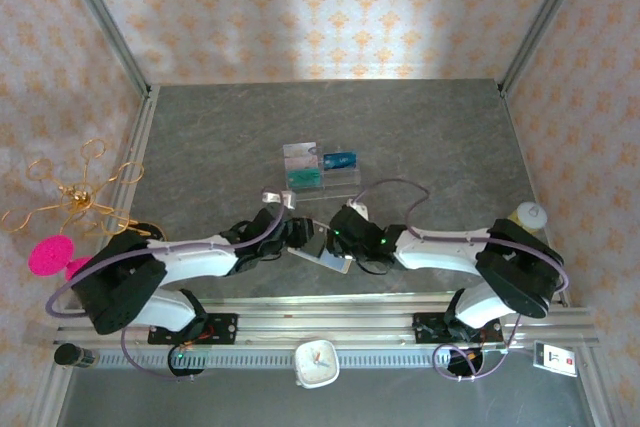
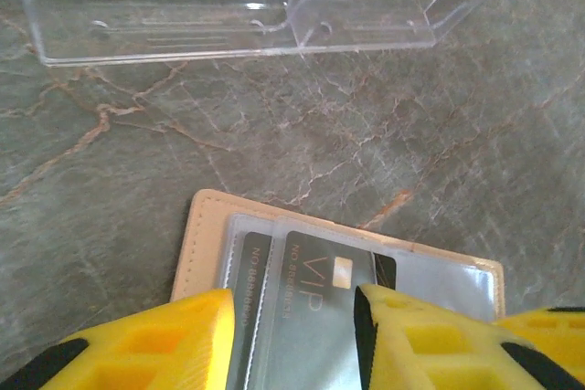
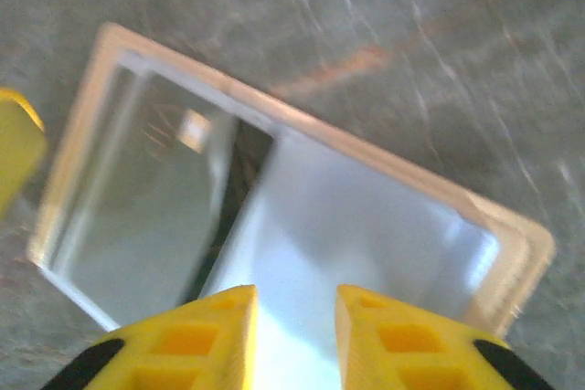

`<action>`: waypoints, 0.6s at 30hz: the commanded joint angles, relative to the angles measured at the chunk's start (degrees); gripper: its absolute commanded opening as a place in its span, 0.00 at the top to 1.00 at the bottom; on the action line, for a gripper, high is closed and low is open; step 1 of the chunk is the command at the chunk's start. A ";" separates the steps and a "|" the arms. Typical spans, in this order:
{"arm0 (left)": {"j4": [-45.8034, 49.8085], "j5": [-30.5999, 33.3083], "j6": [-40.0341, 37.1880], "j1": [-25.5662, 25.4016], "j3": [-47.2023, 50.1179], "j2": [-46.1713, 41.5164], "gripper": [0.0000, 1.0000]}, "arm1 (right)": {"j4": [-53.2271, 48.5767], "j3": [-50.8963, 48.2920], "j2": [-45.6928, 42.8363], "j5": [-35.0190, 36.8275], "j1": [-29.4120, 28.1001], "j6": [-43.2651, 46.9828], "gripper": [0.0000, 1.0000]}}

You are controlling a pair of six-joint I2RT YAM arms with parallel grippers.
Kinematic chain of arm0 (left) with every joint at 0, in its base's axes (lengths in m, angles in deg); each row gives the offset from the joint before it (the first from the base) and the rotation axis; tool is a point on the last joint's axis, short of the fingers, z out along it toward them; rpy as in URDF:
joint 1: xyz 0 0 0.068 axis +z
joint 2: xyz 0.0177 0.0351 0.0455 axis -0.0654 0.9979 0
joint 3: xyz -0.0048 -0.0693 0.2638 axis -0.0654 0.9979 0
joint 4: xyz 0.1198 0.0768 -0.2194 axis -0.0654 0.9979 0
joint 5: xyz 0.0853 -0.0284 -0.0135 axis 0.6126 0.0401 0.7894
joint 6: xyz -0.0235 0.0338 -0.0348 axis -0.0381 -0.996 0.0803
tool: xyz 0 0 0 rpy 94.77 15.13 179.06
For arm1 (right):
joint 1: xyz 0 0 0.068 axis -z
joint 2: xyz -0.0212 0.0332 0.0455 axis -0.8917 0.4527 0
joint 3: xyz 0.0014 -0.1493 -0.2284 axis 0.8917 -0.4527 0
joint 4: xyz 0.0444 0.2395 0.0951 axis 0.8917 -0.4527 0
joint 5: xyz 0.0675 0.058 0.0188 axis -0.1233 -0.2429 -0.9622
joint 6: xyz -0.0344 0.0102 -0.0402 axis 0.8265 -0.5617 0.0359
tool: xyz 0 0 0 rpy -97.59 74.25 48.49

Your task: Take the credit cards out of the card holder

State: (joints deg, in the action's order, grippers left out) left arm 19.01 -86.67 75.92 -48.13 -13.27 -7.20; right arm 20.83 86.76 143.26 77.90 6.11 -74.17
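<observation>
The beige card holder point(image 1: 326, 260) lies open and flat on the grey table between my two grippers. In the left wrist view its stitched edge point(image 2: 195, 237) frames clear sleeves holding a dark grey VIP credit card point(image 2: 315, 285) and a second dark card point(image 2: 247, 267) beside it. My left gripper point(image 2: 294, 308) hovers open over the VIP card, one finger on each side. My right gripper point(image 3: 295, 303) is over the pale blue-grey lining of the card holder point(image 3: 384, 157), jaws a narrow gap apart with nothing pinched. The picture there is blurred.
A clear acrylic tray point(image 1: 345, 179) stands behind the wallet with a teal card point(image 1: 305, 178) and a blue card point(image 1: 340, 160) in it. A gold wire ornament point(image 1: 80, 192) and a pink disc point(image 1: 50, 254) are at the left, a white cap point(image 1: 530, 215) at the right.
</observation>
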 commanded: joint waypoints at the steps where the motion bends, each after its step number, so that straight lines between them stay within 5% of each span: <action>1: 1.97 2.52 -2.99 -0.46 -1.48 2.25 0.61 | -1.22 -0.26 -0.44 -0.45 0.08 1.09 0.77; 7: 5.86 2.52 -2.12 -0.50 -1.66 6.89 0.72 | -4.07 2.26 3.16 3.66 3.27 5.89 0.81; 18: 5.59 -0.99 5.70 -2.27 6.89 0.51 0.72 | -5.86 6.12 5.24 6.51 5.91 10.10 0.80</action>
State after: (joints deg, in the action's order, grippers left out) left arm 17.78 -86.54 79.01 -49.92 -8.90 -6.39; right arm 19.08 91.83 148.55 80.13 11.40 -65.95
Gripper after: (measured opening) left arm 0.278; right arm 0.193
